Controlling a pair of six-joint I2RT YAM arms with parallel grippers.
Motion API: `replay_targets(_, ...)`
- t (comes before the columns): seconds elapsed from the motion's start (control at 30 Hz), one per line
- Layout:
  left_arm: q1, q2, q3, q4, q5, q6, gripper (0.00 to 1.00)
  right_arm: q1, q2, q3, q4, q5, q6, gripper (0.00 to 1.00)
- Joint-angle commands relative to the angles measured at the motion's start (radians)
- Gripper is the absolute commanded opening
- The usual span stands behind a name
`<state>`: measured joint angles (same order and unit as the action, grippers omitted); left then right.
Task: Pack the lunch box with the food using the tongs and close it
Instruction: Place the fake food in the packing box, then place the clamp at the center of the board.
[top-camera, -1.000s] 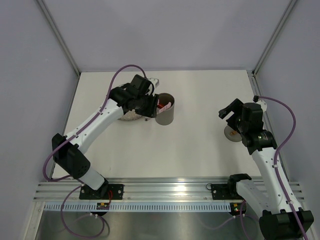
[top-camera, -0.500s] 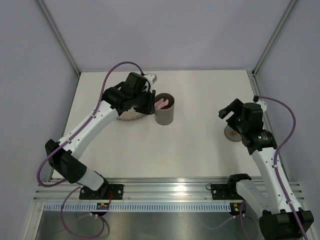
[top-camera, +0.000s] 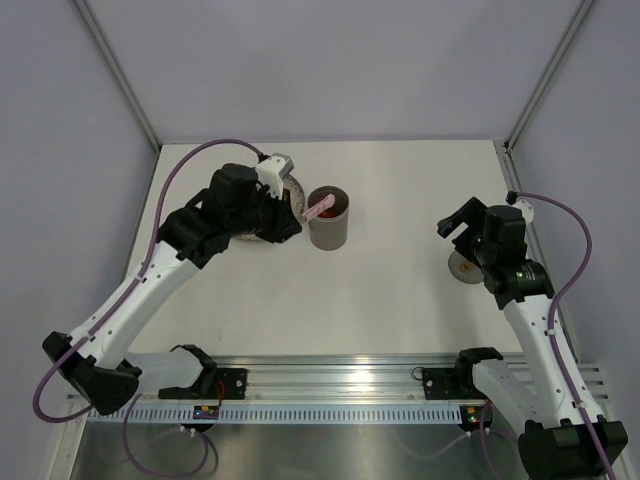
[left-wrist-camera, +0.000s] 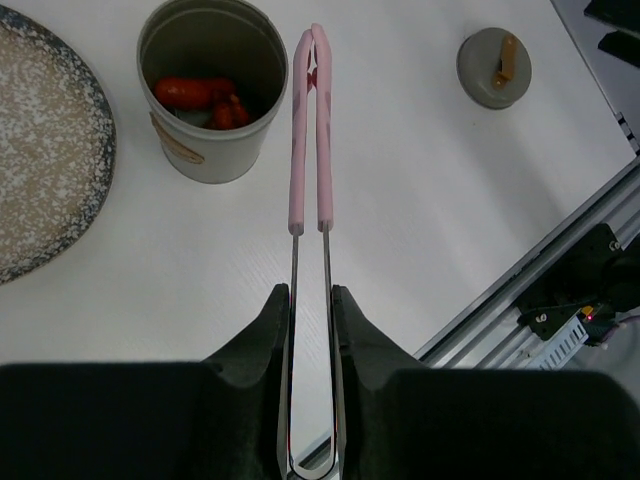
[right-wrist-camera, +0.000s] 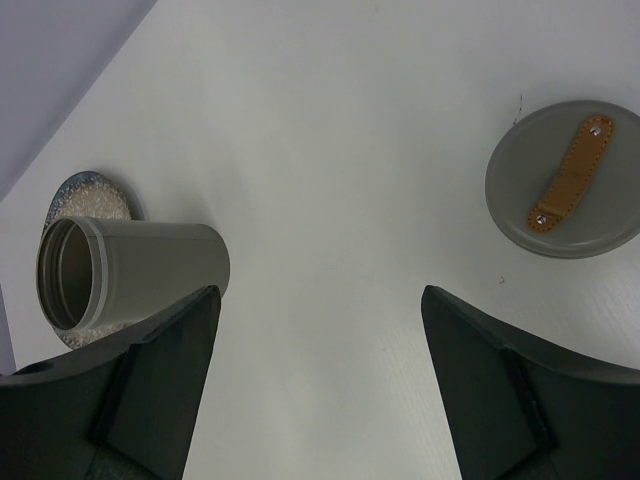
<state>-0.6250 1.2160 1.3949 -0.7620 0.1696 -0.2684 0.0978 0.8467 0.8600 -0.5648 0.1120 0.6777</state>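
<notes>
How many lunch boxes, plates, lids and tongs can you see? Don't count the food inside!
Lunch box: 1
Plate: 1
Lid: 1
Tongs: 1
Total: 4

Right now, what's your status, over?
Left gripper shut on tongs, by lunch box. Right gripper open, empty. Food in box, lid off. Nothing in the way.
</notes>
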Motion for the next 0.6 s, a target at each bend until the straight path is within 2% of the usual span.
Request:
replay_targets(0.0,-0.002,-0.044,-0.091,0.081,0.041,0.028,0.00,-0.006,-0.012,0.033,0.025,-0.003,0.000,0.90)
replay_targets(0.17,-0.019,-0.114,-0.232,0.127,0.110,0.017,0.00,-0.004,-0.012,0.037,0.022,-0.003,0.002,0.90)
replay_targets(0.33,-0.108,-0.144,-0.361,0.231,0.131,0.011,0.00,-0.006,-0.006,0.042,0.026,-0.005,0.006,0.90)
replay_targets(0.57,-0.219,-0.060,-0.471,0.371,0.097,-0.038,0.00,-0.006,-0.003,0.057,0.017,-0.021,0.003,0.90)
